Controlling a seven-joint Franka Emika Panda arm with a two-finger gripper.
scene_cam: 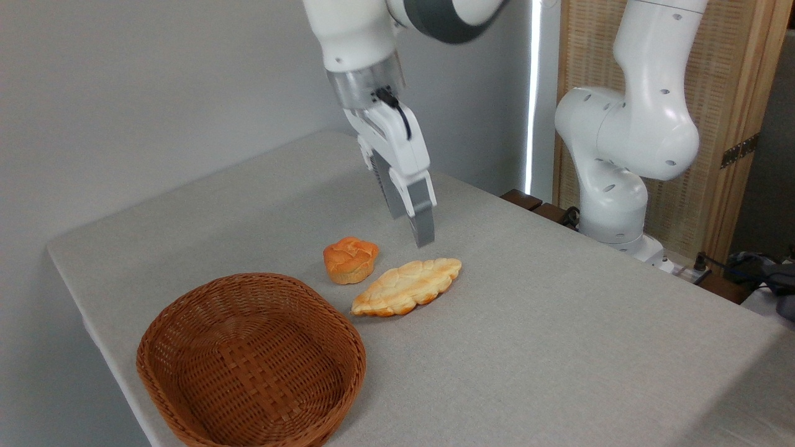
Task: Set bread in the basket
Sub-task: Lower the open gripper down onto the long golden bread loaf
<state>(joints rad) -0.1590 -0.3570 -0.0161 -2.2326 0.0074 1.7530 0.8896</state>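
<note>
The bread [407, 287] is lying flat on the grey table [559, 347], its long axis running diagonally, with its lower-left tip sitting just beside the upper-right rim of the basket [251, 363] but not inside it. Just to the upper left of the bread a small round orange bun [350, 259] is resting on the table, close to the loaf and apparently not touching it. The basket is standing open-side up, holding nothing, and its lowest edge is being cut off by the bottom of the picture. Above the bread and a little behind it, the gripper [416, 223] is hanging tilted, its fingers [424, 220] pointing down toward the loaf's upper-right end while remaining clear of it and of the table. The fingers are overlapping from this angle, so whether a gap is showing between them cannot be told; nothing is sitting in their grasp. The arm's upper part is running out of the top of the picture, and its base [615, 205] is standing at the table's far right edge.
</note>
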